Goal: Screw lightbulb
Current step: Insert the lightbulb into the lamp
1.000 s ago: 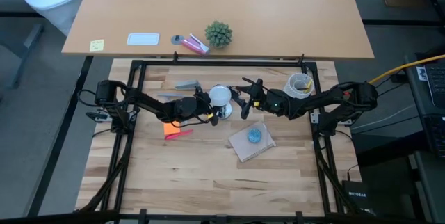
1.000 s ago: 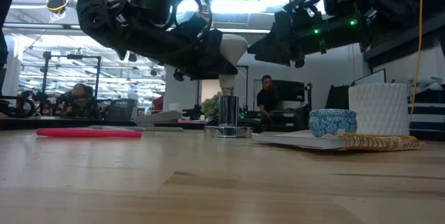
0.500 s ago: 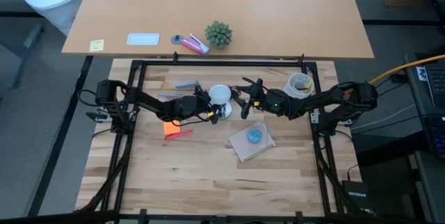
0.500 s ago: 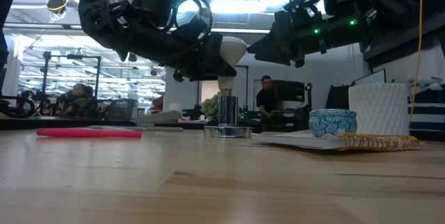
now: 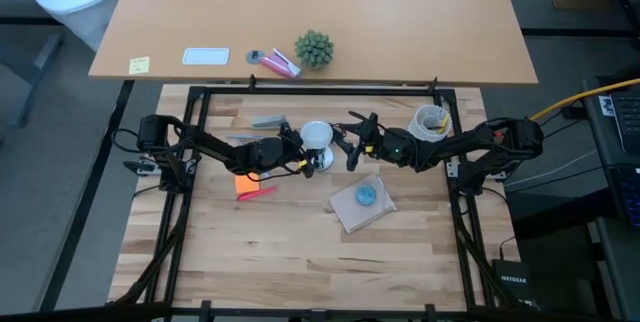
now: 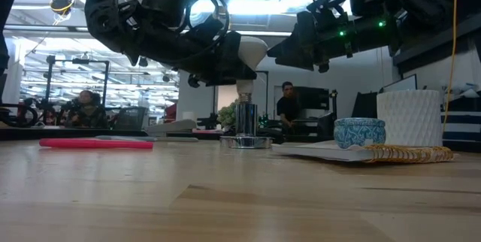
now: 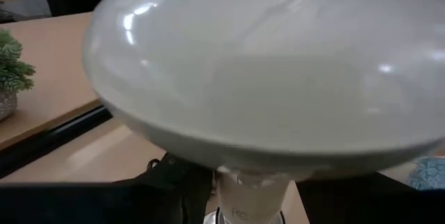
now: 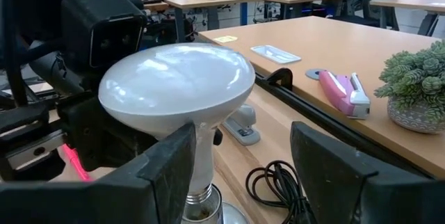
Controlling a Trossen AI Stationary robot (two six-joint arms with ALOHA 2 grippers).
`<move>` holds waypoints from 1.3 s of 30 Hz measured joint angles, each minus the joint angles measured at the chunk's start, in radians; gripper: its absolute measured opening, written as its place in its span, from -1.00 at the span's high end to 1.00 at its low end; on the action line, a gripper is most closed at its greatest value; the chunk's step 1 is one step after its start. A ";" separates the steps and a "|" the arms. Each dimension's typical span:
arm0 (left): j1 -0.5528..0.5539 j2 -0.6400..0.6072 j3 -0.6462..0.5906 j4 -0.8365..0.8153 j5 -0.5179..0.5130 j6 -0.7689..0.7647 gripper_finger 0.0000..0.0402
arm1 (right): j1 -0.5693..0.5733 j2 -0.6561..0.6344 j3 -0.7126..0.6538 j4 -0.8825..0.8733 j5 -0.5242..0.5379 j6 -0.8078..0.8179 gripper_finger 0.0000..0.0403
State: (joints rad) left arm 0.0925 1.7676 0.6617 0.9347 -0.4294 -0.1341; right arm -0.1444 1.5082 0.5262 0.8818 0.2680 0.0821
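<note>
The frosted white lightbulb (image 5: 316, 134) stands upright with its screw base (image 6: 244, 90) in the top of the shiny metal socket (image 6: 245, 125), which sits on the wooden table near its middle. My left gripper (image 5: 302, 151) reaches in from the table's left and is shut on the bulb under its globe (image 7: 264, 71). My right gripper (image 5: 346, 145) is open just right of the bulb. Its two fingers (image 8: 163, 165) stand wide apart short of the bulb (image 8: 177, 85) and touch nothing. My left gripper pinches the bulb's tapering neck (image 7: 254, 188) just under the globe, one finger on either side. The fingers come about level from the table's left (image 6: 219, 69). The bulb stands upright, its screw base down in the socket.
A brown notebook with a small blue round blob (image 5: 366, 195) lies right of and nearer than the socket. A white cup (image 5: 432, 120) stands at the far right. A pink marker (image 5: 256, 192) and a grey stapler (image 5: 268, 121) lie on the left. A black cord (image 8: 274, 179) coils by the socket.
</note>
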 joint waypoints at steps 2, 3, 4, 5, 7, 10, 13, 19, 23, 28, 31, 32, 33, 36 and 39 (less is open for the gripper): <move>0.000 0.000 0.000 -0.001 0.000 -0.001 0.16 | 0.000 0.000 0.000 0.000 0.000 0.000 -0.17; 0.000 0.000 0.000 -0.001 0.000 -0.006 0.16 | 0.000 0.000 0.000 -0.001 0.000 0.000 -0.17; -0.001 0.000 0.000 -0.001 0.002 -0.014 0.16 | 0.000 0.000 0.000 -0.001 0.000 0.000 -0.17; -0.001 0.000 0.000 -0.001 0.006 -0.019 0.16 | 0.000 0.000 0.000 -0.001 0.000 0.000 -0.17; -0.001 0.000 0.000 -0.002 0.012 -0.022 0.16 | 0.000 0.000 0.000 -0.001 0.000 0.000 -0.17; -0.001 0.000 0.000 -0.002 0.014 -0.023 0.16 | 0.000 0.000 0.000 -0.001 0.000 0.000 -0.17; -0.001 0.000 0.000 -0.003 0.014 -0.023 0.16 | 0.000 0.000 0.000 -0.002 0.000 0.000 -0.17; -0.001 0.042 0.000 0.052 0.015 -0.036 0.16 | 0.000 0.000 0.000 -0.007 0.000 0.000 -0.17; -0.001 0.064 0.002 0.076 0.013 -0.033 0.16 | 0.000 0.000 0.000 -0.010 0.000 0.000 -0.17; -0.001 0.061 0.002 0.070 0.012 0.012 0.16 | 0.000 0.000 0.000 -0.026 0.000 0.000 -0.17; -0.001 0.059 0.001 0.063 0.013 0.012 0.16 | 0.000 -0.001 0.000 -0.027 0.000 0.000 -0.17; -0.001 0.059 0.001 0.058 0.013 0.012 0.16 | 0.000 -0.001 0.000 -0.028 0.000 -0.001 -0.17; -0.001 0.059 0.002 0.051 0.013 0.011 0.16 | 0.000 -0.001 0.000 -0.029 0.000 -0.001 -0.17; -0.001 0.058 0.001 0.028 0.015 -0.005 0.16 | 0.000 -0.001 0.000 -0.029 0.000 -0.001 -0.17; -0.001 0.058 0.001 0.016 0.015 -0.014 0.16 | 0.000 -0.001 0.000 -0.030 0.000 0.000 -0.17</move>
State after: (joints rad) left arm 0.0916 1.8256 0.6624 0.9506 -0.4141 -0.1482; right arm -0.1440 1.5074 0.5266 0.8515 0.2679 0.0818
